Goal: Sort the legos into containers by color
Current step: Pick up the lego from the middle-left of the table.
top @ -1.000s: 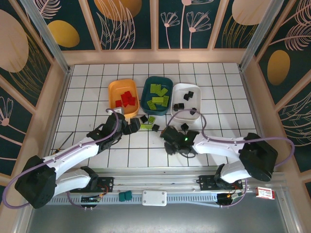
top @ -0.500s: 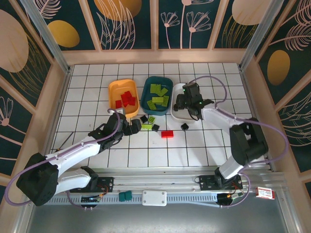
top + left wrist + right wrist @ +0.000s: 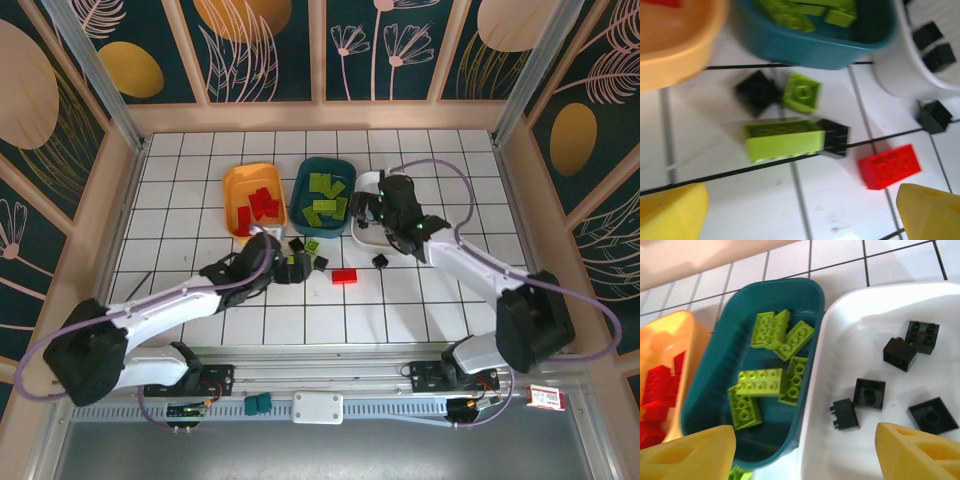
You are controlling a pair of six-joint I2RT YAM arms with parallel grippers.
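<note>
Bright even overhead light, soft shadows, left wrist view blurred

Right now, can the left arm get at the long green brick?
Probably yes: its jaws stand open just short of the green brick, with bare tile between. A black brick touches one end.

The white table (image 3: 180, 200) carries a dark grid of tile lines. Red bricks (image 3: 262, 203) lie in the orange tub (image 3: 232, 190), lime green bricks (image 3: 325, 195) in the dark teal tub (image 3: 303, 185), black bricks (image 3: 900, 354) in the white tub (image 3: 850, 340). Loose on the tiles are a single red brick (image 3: 889, 166), a long and a small lime green brick (image 3: 784, 139) and three black bricks (image 3: 757, 91).
</note>
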